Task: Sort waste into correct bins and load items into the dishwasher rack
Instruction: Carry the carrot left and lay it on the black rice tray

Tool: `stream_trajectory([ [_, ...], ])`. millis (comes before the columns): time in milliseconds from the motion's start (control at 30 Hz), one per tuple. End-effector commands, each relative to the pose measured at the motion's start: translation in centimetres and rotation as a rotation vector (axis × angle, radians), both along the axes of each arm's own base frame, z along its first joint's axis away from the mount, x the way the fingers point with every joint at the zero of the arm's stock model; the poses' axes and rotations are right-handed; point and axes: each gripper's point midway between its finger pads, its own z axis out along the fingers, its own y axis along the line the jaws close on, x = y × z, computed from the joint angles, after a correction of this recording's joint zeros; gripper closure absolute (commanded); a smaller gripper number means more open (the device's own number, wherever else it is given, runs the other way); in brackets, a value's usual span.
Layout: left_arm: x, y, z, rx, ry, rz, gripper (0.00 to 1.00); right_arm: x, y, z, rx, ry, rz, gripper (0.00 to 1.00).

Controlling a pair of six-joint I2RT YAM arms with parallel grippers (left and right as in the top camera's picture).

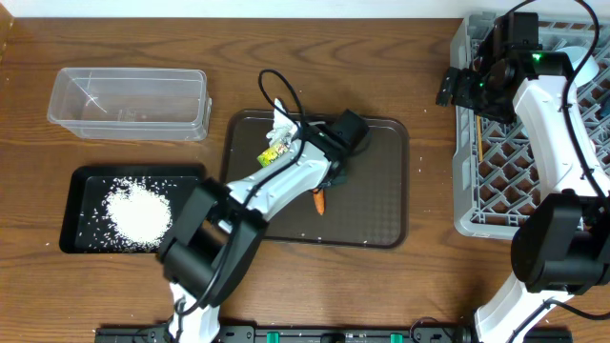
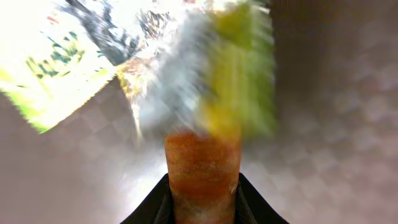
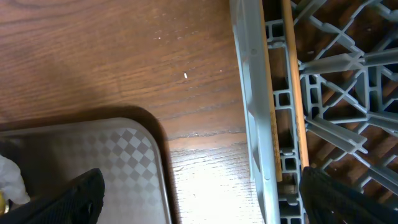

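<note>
We work over a brown wooden bench (image 1: pixel 429 286). Toward its near-left corner sits the shallow black rectangular tray (image 1: pixel 69 205), holding a heap of loose white rice grains (image 1: pixel 133 211), with a few stray grains on the wood around it. At the middle of the bench lies the dark-brown serving tray (image 1: pixel 376 191). Over it we see the left end effector (image 2: pixel 202 193) clenched on the small orange carrot (image 1: pixel 320 202), its dark fingers pressed against both sides of the carrot. Just beyond, toward the serving tray's far-left corner, lies the crumpled silvery-white wrapper (image 1: pixel 276 148) with green-yellow print; it is blurred in the left wrist view. Near the far-left corner of the bench stands the clear rectangular plastic tub (image 1: pixel 57 105). Along the right edge stands the large square grey plastic crate (image 1: pixel 465 205), with wooden chopsticks (image 3: pixel 289 81) lying inside against the wall that faces the middle of the bench. Above that wall, toward the far edge, hangs the right end effector (image 3: pixel 208 196), released, its fingers spread wide and gripping nothing.
</note>
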Motion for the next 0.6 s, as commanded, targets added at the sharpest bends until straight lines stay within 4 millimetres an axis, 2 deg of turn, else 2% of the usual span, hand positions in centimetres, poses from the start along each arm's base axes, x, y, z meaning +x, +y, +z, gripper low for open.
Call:
stream_trajectory([
  [0, 0.0, 0.2, 2.9, -0.027, -0.047, 0.000, 0.81, 0.3, -0.2, 1.7, 0.007, -0.041, -0.016, 0.01],
  [167, -0.6, 1.4, 5.9, -0.042, -0.068, 0.017, 0.81, 0.3, -0.2, 1.7, 0.007, -0.041, -0.016, 0.01],
  [300, -0.2, 4.4, 9.2, -0.064, -0.103, 0.085, 0.81, 0.3, -0.2, 1.7, 0.007, -0.041, -0.016, 0.01],
  [400, 0.2, 7.9, 11.4, -0.074, -0.128, 0.171, 0.81, 0.3, -0.2, 1.7, 0.007, -0.041, -0.016, 0.01],
  [567, 0.3, 15.6, 13.5, -0.062, -0.137, 0.370, 0.80, 0.3, -0.2, 1.7, 0.007, -0.041, -0.016, 0.01],
])
